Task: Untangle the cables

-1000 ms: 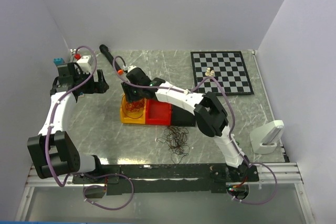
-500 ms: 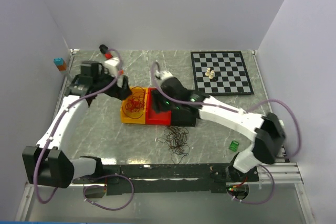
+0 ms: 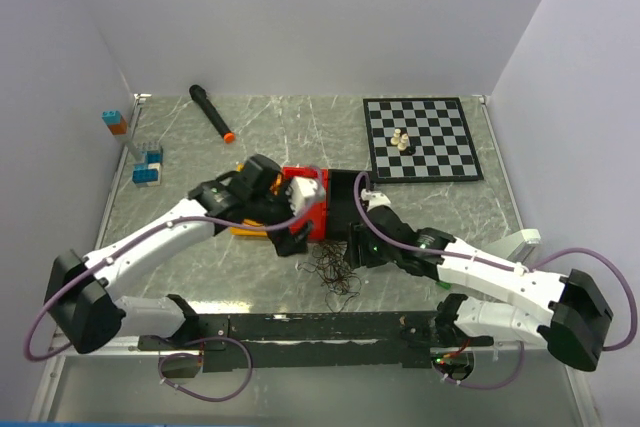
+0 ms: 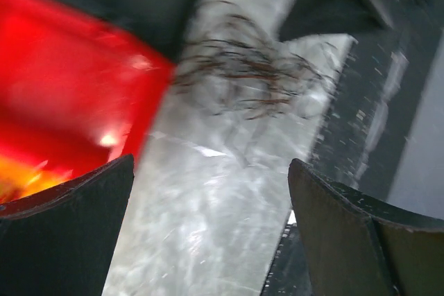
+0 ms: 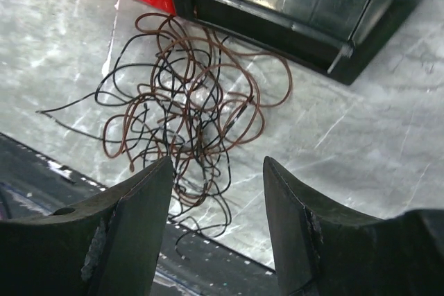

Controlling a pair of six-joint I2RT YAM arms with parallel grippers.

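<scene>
From above, we see the tangle of cables (image 3: 336, 269) lying loose on the marble worktop (image 3: 290, 137), close to its near edge and about midway along it, just in front of a tray (image 3: 300, 179) with yellow, red and black compartments. The left gripper (image 3: 292, 239) reaches in from the left over the tray's near side. The right gripper (image 3: 357, 247) comes in low from the right, so the tangle has a gripper near it on each side. A chessboard (image 3: 425, 137) with a few pale chess pieces (image 3: 400, 140) lies at the far right corner, a black marker (image 3: 212, 113) with an orange tip lies toward the far left corner, and blue blocks (image 3: 148, 169) stand by the left edge. In the blurred left wrist view, the left gripper (image 4: 209, 171) has its fingers (image 4: 66, 240) spread wide with nothing between them, and the dark tangle (image 4: 243, 77) lies ahead, off the corner of the red compartment (image 4: 62, 88). In the right wrist view, the right gripper (image 5: 216, 171) hangs over the tangle (image 5: 187, 109), its fingers (image 5: 132, 233) moderately parted and gripping nothing. There we make out brown and black wires looped through one another, just beside the black compartment (image 5: 277, 5).
</scene>
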